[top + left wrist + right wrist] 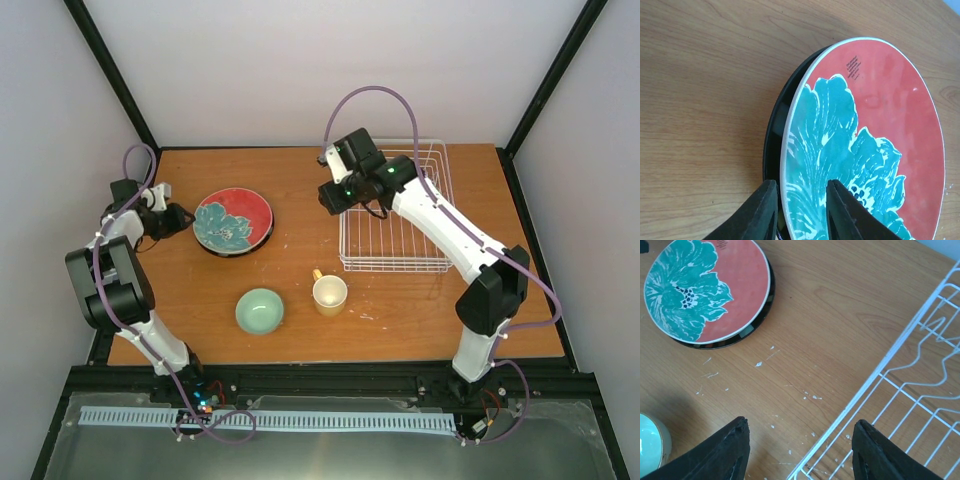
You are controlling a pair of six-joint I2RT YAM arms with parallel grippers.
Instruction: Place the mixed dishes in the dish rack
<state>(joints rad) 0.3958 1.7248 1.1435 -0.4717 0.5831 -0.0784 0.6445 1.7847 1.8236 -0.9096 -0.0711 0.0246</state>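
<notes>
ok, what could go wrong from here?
1. The left claw is open at the rim of the red plate, which lies directly on a dark plate. Closing here may pinch both plates or push the stack sideways.
2. The right claw hangs open over the edge wire of the dish rack. Lowering from here could snag a finger on it.
</notes>
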